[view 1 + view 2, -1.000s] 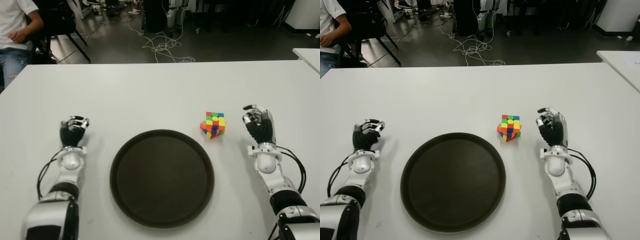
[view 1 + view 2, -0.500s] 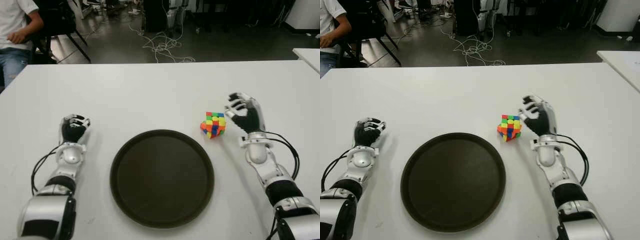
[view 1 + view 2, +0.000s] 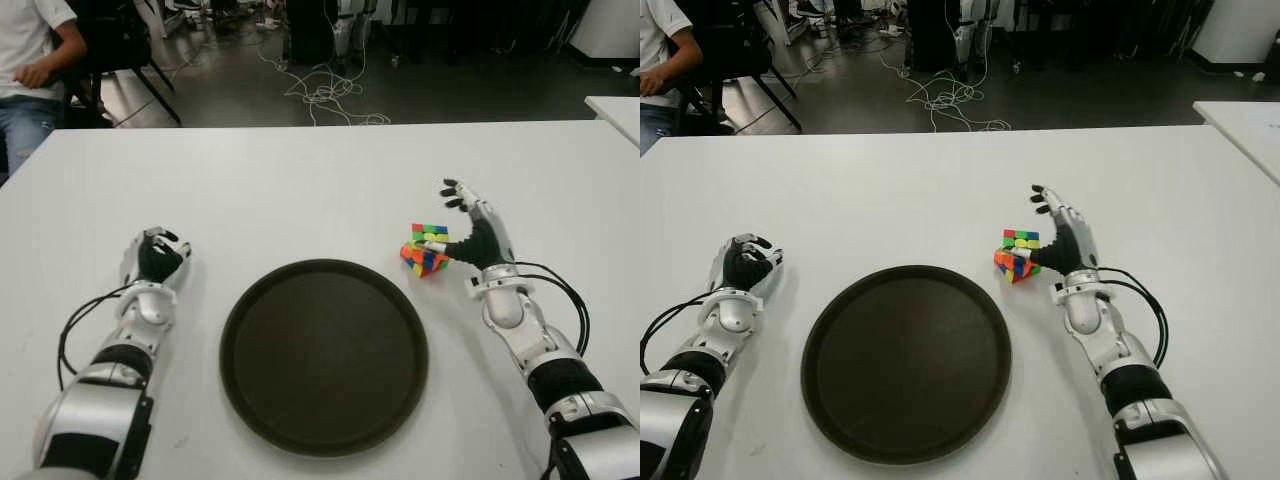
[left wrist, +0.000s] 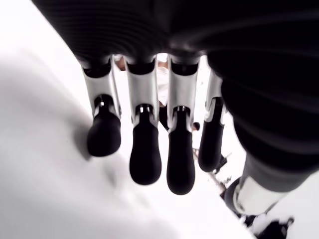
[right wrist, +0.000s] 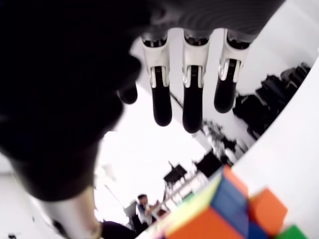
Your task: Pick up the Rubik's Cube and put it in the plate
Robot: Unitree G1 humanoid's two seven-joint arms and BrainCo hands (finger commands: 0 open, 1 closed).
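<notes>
The Rubik's Cube (image 3: 426, 248), its layers twisted out of line, sits on the white table just beyond the right rim of the round dark plate (image 3: 324, 355). My right hand (image 3: 468, 226) is right beside the cube on its right, fingers spread open, with the thumb touching or nearly touching the cube's side. The right wrist view shows the straight fingers (image 5: 192, 88) held above the cube (image 5: 224, 214), not closed round it. My left hand (image 3: 152, 258) is left of the plate, fingers loosely curled and holding nothing.
The white table (image 3: 300, 180) reaches to the far edge, with a dark floor and loose cables (image 3: 325, 90) beyond. A seated person (image 3: 30, 60) is at the far left. Another white table corner (image 3: 615, 105) shows at the far right.
My right hand has moved left from beside the cube to right against it, and its fingers have uncurled. The left hand has shifted slightly. The cube has not moved.
</notes>
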